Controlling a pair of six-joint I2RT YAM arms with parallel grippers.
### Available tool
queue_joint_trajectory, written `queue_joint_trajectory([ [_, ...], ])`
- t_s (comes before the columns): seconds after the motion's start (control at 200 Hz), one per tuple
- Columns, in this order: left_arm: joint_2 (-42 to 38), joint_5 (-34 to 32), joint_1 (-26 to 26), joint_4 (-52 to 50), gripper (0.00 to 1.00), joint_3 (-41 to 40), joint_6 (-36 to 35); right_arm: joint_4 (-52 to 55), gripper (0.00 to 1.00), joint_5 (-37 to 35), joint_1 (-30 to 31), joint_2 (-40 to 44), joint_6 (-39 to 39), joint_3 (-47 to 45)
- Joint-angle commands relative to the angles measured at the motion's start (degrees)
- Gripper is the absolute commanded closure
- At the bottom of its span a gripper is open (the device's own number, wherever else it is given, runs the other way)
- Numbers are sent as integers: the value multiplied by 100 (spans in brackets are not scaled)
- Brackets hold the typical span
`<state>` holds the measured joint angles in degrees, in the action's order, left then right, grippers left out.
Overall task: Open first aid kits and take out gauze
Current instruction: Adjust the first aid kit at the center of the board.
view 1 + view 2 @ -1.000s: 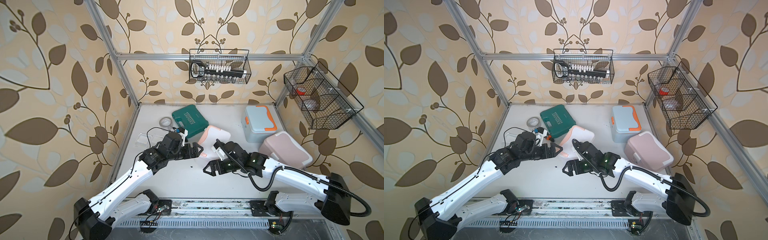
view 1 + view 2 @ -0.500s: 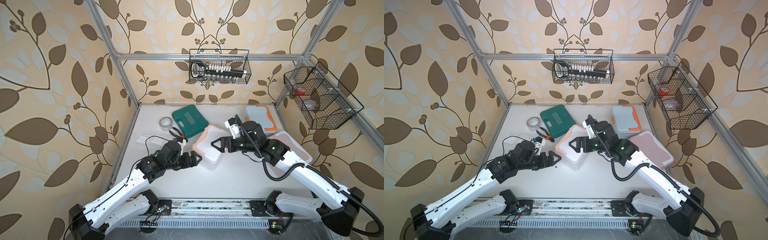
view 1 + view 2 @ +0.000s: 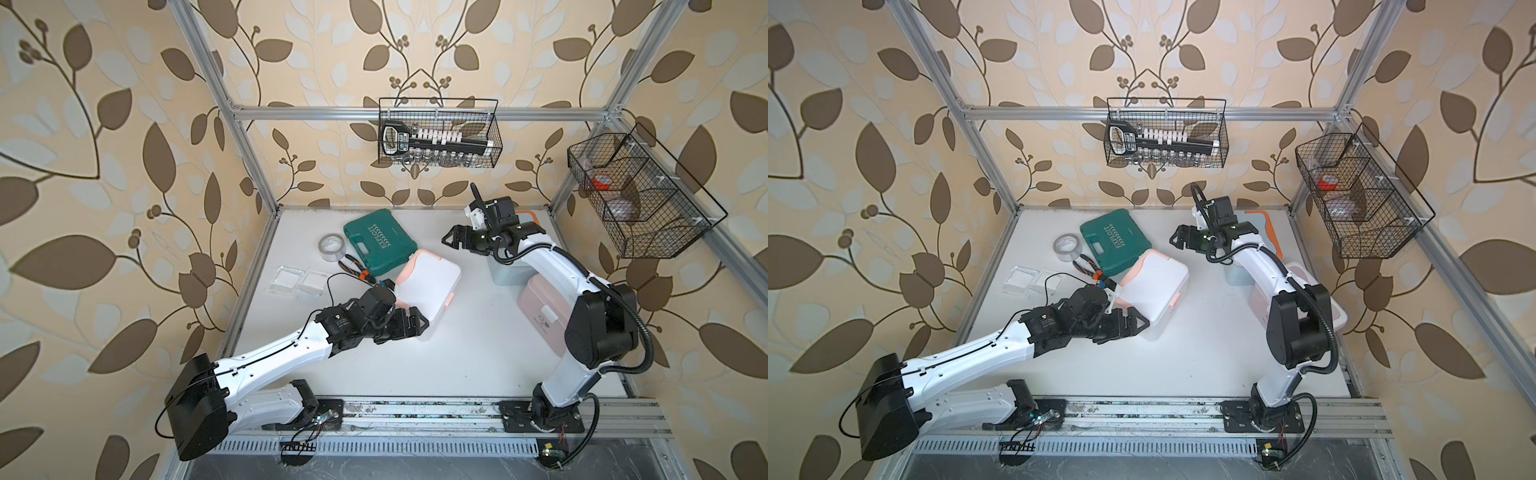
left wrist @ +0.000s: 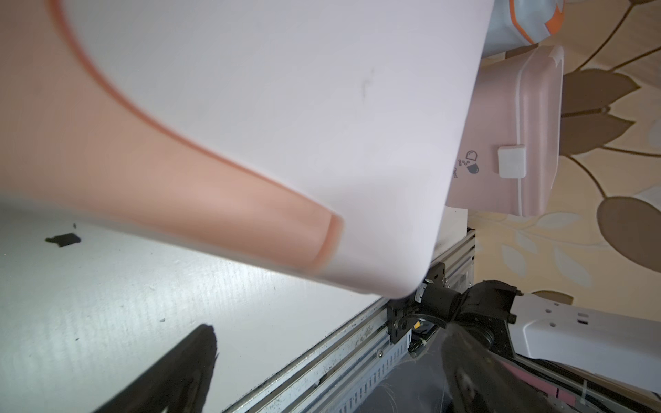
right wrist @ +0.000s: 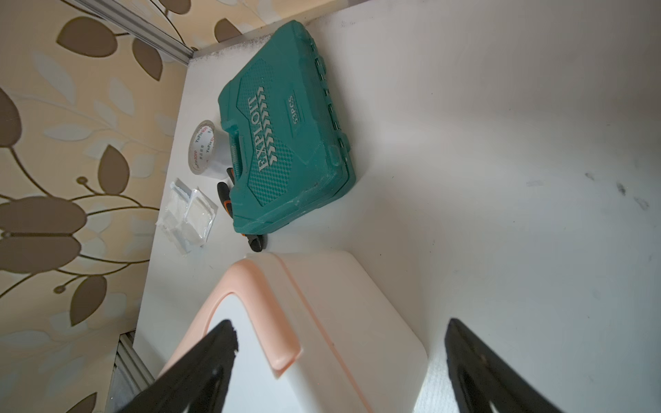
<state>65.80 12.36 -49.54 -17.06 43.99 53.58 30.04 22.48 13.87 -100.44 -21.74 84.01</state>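
The white first aid kit with peach trim (image 3: 428, 286) (image 3: 1156, 291) lies shut mid-table, large in both wrist views (image 4: 322, 107) (image 5: 357, 304). My left gripper (image 3: 419, 324) (image 3: 1140, 326) (image 4: 329, 357) is open at its front left corner, with nothing between the jaws. My right gripper (image 3: 451, 239) (image 3: 1177, 239) (image 5: 339, 357) hangs open above the table behind that kit. The right arm partly covers the light blue kit (image 3: 509, 270) (image 4: 518, 21) and the pink kit (image 3: 540, 311) (image 4: 508, 125). Two clear gauze packets (image 3: 297, 280) (image 3: 1036, 280) (image 5: 193, 214) lie near the left wall.
A green tool case (image 3: 380, 245) (image 5: 286, 150), a roll of tape (image 3: 332, 247) and pliers (image 3: 355, 270) lie at the back left. Wire baskets hang on the back wall (image 3: 438, 133) and the right wall (image 3: 640, 195). The arms' mounting rail (image 3: 415, 415) runs along the front edge.
My right arm swung from low at the table's front up and back, away from the white kit. My left gripper slid forward to the kit's front corner. The white kit shifted slightly.
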Motion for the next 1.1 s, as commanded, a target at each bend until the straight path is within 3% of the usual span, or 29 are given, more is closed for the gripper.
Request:
queue_joint_trajectory([
  [0.0, 165, -155, 36, 320, 1, 391, -91, 198, 12, 301, 20, 9, 272, -13],
  [0.25, 494, 305, 753, 570, 1, 511, -255, 141, 14, 404, 187, 1010, 315, -1409],
  [0.48, 938, 808, 1488, 442, 1, 967, -737, 266, 15, 495, 818, 2375, -52, -2530],
  [0.715, 679, 811, 2016, 48, 1, 920, -931, 556, 13, -150, 895, 3359, -340, -2942],
  [0.895, 89, 897, 1993, -198, 1, 527, -740, 50, 7, -113, 329, 2757, -368, -2307],
  [1.095, -282, 644, 1298, -64, 1, 327, -261, -373, 8, -15, 61, 836, -70, -565],
])
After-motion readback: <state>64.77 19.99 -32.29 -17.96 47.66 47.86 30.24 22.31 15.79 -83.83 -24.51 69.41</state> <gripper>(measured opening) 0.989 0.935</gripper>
